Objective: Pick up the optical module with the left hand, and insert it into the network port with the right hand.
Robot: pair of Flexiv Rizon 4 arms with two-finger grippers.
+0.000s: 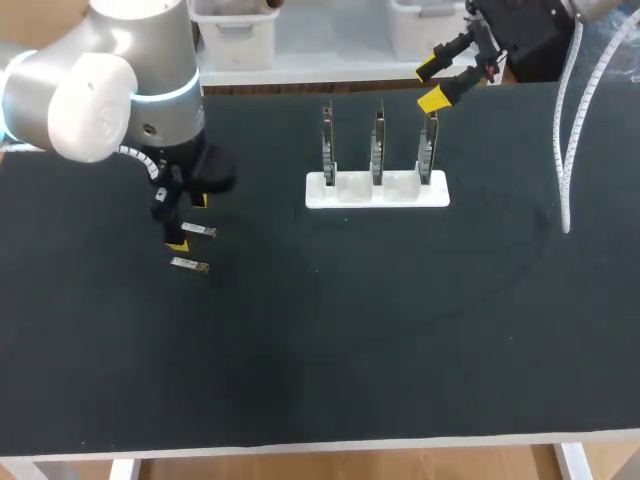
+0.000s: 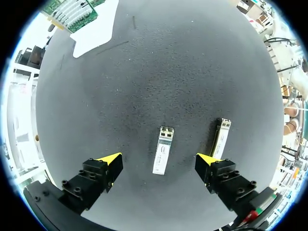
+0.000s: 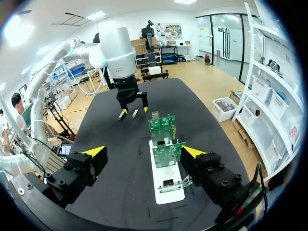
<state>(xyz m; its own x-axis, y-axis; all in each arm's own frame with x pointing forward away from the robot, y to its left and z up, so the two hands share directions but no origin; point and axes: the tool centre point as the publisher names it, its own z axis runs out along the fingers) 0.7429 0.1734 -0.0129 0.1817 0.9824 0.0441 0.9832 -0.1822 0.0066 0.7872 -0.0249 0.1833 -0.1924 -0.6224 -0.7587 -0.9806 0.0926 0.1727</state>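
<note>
In the head view, the left pincer (image 1: pixel 188 222) hangs low over the desk (image 1: pixel 400 330) with its fingers apart. One optical module (image 1: pixel 199 231) lies between them, and a second module (image 1: pixel 189 265) lies just outside one finger. The right pincer (image 1: pixel 432 85) is also apart and holds nothing, up beyond the white holder (image 1: pixel 377 190) of upright boards.

In the left wrist view, the optical module (image 2: pixel 163 150) lies flat about midway between the tips of the left pincer (image 2: pixel 160 161). Its long sides face the fingers, a little skewed. The second module (image 2: pixel 220 137) lies right beside one finger. I would square the wrist slightly, come straight down so that finger lands in the gap between the two modules, and close on the long sides.

In the right wrist view, the right pincer (image 3: pixel 143 152) is wide apart, with the boards (image 3: pixel 166 142) just ahead of it. The grasp should probably leave one end of the module free for the hand-over.
</note>
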